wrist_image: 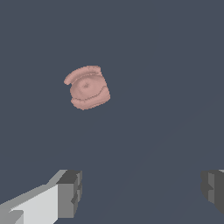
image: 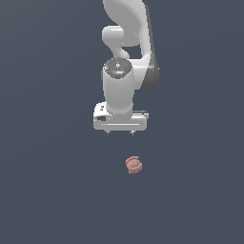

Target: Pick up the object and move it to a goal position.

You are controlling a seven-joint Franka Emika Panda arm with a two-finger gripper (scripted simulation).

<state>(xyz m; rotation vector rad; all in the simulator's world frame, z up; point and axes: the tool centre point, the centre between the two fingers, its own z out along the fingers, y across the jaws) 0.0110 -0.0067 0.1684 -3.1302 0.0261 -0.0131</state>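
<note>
- On the ext. view's left: only bare dark floor, nothing to note
- Centre, upper part: white arm (image: pixel 126 52) comes down from the top edge, wrist pointing straight down, hand level, not tilted as far as I can tell
- Gripper (image: pixel 120 132) hangs under it, well above the floor; fingers spread wide, nothing between them. Wrist view confirms: grey pads (wrist_image: pixel 70 192) sit far apart at opposite sides w/ empty floor in between
- Slightly to the ext. view's right of the gripper's midline & lower in the picture: the object (image: pixel 134 165), small salmon-pink lump w/ ridged grooves, lying on the floor, clear of the fingers, not touched
- Key relation: obj is not under the open jaws yet. In the wrist view the object (wrist_image: pixel 87 87) sits off from the line joining the two pads and nearer the pad at (wrist_image: pixel 70 192) than the other one, so my read is the hand needs a sideways shift plus a drop before closing
- Long axis: obj looks roundish, near as wide as tall; grooves run around it like a spool, but which way its axis points vs the jaw line I can't tell for sure
- Goal spot: no marker visible in either view
- Stage, by my judgement: approach, grasp not yet made
</note>
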